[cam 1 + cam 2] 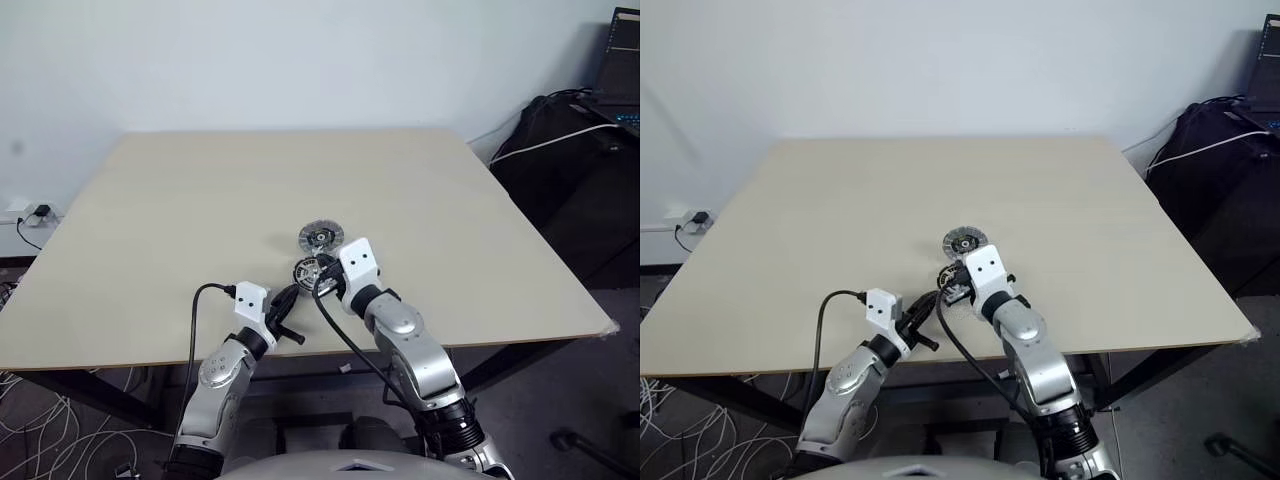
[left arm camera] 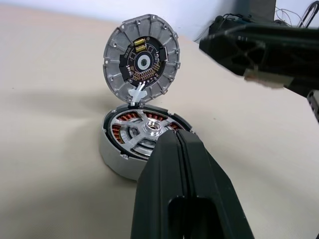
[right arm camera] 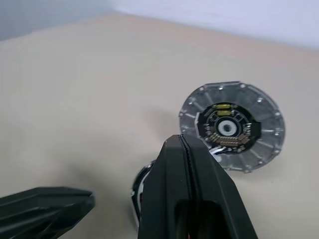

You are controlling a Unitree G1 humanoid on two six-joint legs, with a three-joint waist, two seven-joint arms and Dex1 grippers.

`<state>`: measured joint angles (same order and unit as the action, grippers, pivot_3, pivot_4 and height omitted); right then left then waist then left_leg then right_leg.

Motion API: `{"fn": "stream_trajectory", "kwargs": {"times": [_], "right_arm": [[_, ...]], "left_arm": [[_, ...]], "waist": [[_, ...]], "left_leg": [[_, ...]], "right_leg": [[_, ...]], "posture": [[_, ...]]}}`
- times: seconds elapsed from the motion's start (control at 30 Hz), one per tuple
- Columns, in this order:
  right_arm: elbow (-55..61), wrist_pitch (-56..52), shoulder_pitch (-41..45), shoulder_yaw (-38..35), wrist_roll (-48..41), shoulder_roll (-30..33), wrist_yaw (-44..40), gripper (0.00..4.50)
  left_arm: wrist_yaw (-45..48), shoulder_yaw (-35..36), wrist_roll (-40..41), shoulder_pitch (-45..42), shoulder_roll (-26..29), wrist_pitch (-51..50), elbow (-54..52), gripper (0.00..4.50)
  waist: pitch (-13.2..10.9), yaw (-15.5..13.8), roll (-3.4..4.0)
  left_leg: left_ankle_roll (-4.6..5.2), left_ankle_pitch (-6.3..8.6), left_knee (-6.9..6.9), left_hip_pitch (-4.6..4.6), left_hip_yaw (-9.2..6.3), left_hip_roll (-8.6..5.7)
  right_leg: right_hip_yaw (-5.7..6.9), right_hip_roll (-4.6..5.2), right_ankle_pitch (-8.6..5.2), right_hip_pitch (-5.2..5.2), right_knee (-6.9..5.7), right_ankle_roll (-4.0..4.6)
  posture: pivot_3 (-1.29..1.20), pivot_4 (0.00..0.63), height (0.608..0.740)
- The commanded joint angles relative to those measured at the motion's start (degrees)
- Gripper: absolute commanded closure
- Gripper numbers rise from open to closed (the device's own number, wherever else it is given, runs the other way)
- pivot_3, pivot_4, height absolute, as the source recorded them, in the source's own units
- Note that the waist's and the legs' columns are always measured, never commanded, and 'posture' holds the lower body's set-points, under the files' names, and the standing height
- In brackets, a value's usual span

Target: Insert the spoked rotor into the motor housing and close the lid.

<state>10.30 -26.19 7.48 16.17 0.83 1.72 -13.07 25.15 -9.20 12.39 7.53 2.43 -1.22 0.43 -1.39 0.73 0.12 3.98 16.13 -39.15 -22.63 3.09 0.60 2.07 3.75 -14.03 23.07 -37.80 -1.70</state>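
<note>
Beige table (image 1: 200, 200) against plain pale wall (image 1: 300, 60).

A pale wooden table (image 1: 200, 220) carries the motor housing (image 2: 139, 142) near its front edge, the lid (image 1: 320, 238) standing tilted open at its far rim.

Right eye view: lid (image 1: 963, 242) standing tilted open at the far side of the motor housing (image 1: 949, 276); right hand (image 1: 958, 290) over housing, left hand (image 1: 927, 308) beside.
</note>
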Motion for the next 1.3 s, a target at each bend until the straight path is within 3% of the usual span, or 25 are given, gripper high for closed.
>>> {"fn": "stream_trajectory", "kwargs": {"times": [0.03,0.33,0.67,0.83,1.0,1.1,1.3], "right_arm": [[-5.66,2.3,4.1,-1.72,1.06,-1.02,2.39,4.5],[-21.85,6.86,11.35,-2.46,1.57,-1.77,2.35,4.5],[-34.2,4.84,11.98,0.14,3.74,-1.93,-0.07,4.5],[-29.58,5.83,11.04,-1.21,2.78,-1.65,-0.59,4.5],[-15.53,3.41,9.18,-0.04,1.67,1.91,-6.36,4.5],[-9.91,0.28,8.64,2.87,3.34,6.63,-10.72,3.9],[-5.62,-2.79,9.16,6.77,6.06,13.29,-15.63,1.96]], "left_arm": [[0.45,0.06,0.58,-1.44,-0.24,0.31,-0.42,4.47],[-0.51,0.42,-0.13,-0.63,0.3,1.0,-1.48,4.47],[-1.86,1.06,-0.15,0.6,0.46,1.01,-2.73,4.47],[-2.05,1.1,-0.07,0.72,0.46,0.94,-2.86,4.47],[-2.01,1.02,0.27,0.54,0.24,0.79,-2.47,4.47],[-1.71,0.8,0.49,0.07,0.04,0.64,-1.93,4.5],[-1.33,0.47,0.46,-0.39,-0.39,0.62,-1.21,4.5]], "waist": [[0.0,0.02,0.0],[0.0,0.07,0.01],[0.13,0.39,0.04],[0.42,0.44,0.21],[0.37,0.19,0.27],[0.38,0.07,0.25],[0.37,-0.08,0.24]], "left_leg": [[0.0,0.0,0.0,0.0,0.01,0.0],[0.01,-0.01,0.02,-0.06,0.03,-0.03],[0.01,-0.01,0.01,0.13,0.02,-0.01],[0.0,0.0,0.01,0.32,0.01,0.01],[0.0,-0.01,0.01,-0.05,-0.04,-0.01],[0.02,-0.01,0.01,-0.2,-0.02,-0.03],[0.02,-0.01,0.0,-0.18,-0.02,-0.02]], "right_leg": [[0.0,-0.01,0.0,0.0,0.0,0.0],[-0.01,-0.16,0.0,-0.15,0.0,0.03],[-0.02,-0.07,0.01,-0.16,0.0,0.03],[-0.02,0.0,0.01,-0.29,-0.01,0.03],[-0.08,0.07,0.01,-0.02,0.0,0.03],[-0.13,0.06,0.06,0.15,0.01,-0.06],[0.04,0.03,-0.01,0.16,-0.01,0.08]], "posture": [[0.0,0.0,0.74],[0.0,0.0,0.74],[0.0,0.0,0.74],[0.0,0.0,0.74],[0.0,0.0,0.74],[0.0,0.0,0.74],[0.0,0.0,0.74]]}}
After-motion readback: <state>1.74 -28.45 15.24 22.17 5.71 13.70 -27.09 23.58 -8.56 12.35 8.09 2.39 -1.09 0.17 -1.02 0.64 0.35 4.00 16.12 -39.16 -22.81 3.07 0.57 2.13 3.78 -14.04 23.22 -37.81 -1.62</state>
